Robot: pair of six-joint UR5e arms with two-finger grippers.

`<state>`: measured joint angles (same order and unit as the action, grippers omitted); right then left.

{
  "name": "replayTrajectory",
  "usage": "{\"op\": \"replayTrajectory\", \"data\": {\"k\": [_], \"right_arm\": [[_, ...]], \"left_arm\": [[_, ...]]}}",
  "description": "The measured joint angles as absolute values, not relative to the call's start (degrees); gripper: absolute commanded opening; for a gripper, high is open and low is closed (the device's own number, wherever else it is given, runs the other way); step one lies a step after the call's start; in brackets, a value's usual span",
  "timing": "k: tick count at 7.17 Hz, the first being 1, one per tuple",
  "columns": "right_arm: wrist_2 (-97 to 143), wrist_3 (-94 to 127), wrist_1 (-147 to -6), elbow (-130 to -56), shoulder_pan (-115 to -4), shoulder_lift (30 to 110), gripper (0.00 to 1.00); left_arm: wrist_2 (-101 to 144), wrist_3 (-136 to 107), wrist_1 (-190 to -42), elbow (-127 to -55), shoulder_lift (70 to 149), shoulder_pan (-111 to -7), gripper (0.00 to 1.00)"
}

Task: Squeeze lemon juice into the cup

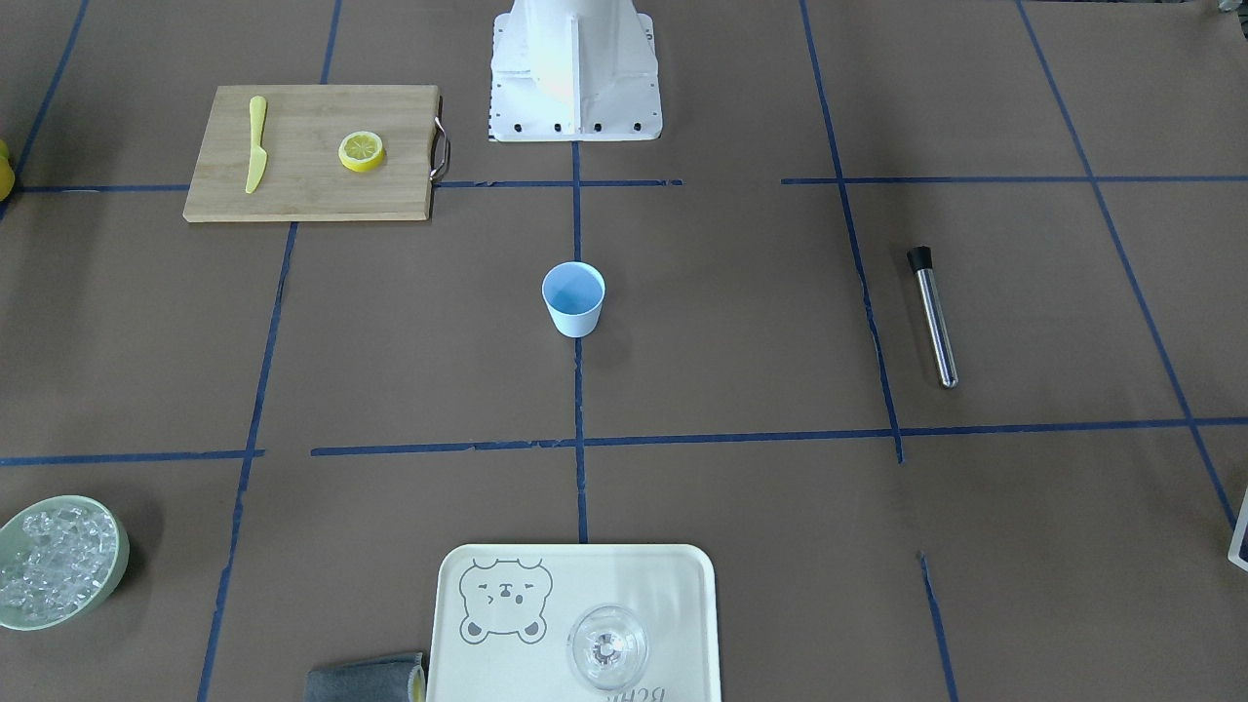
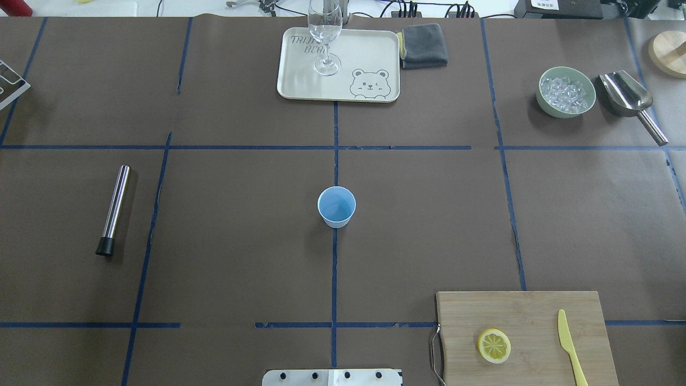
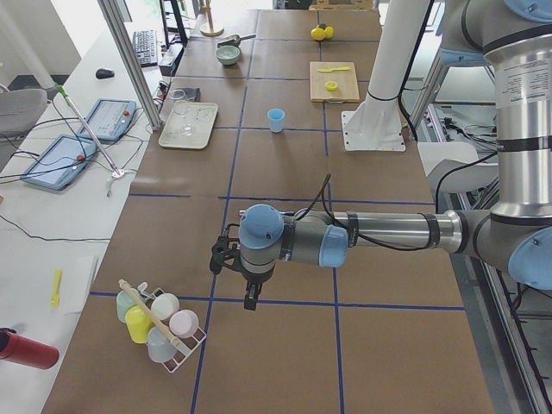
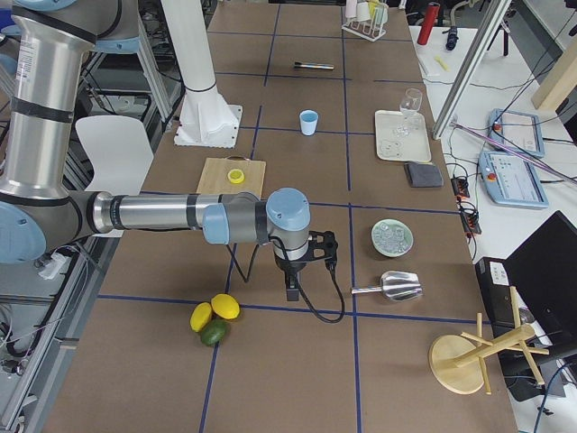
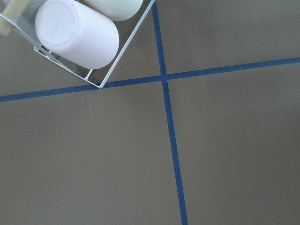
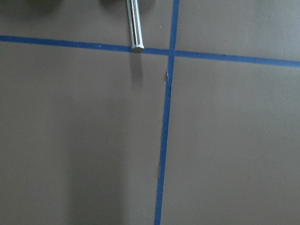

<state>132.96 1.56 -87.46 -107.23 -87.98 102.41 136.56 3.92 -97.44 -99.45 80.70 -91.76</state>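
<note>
The lemon slice (image 2: 493, 346) lies flat on a wooden cutting board (image 2: 536, 311) at the near right of the overhead view, beside a yellow plastic knife (image 2: 569, 346). The pale blue cup (image 2: 336, 206) stands upright at the table's middle and looks empty. Neither gripper shows in the overhead or front views. My left gripper (image 3: 250, 297) hangs over the table's far left end next to a rack of cups. My right gripper (image 4: 293, 293) hangs over the far right end. I cannot tell whether either is open or shut. The wrist views show table, part of the cup rack and a steel handle.
A cream tray (image 2: 300, 80) with a clear glass (image 2: 325, 37) stands at the back. A green bowl of ice (image 2: 566, 91) and a metal scoop (image 2: 627, 96) sit back right. A steel muddler (image 2: 114, 209) lies at the left. Whole fruits (image 4: 215, 316) lie near my right gripper.
</note>
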Motion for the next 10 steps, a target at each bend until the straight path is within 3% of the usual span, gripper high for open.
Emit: {"op": "replayTrajectory", "data": {"k": [5, 10], "right_arm": [[133.99, 3.4, -84.24, -110.71, -84.51, 98.63, 1.0], [117.4, 39.38, -82.09, -125.67, -53.11, 95.59, 1.0]], "left_arm": [[136.84, 3.95, -97.61, -100.23, 80.68, -91.68, 1.0], [136.93, 3.95, -97.87, -100.93, 80.75, -91.59, 1.0]]}}
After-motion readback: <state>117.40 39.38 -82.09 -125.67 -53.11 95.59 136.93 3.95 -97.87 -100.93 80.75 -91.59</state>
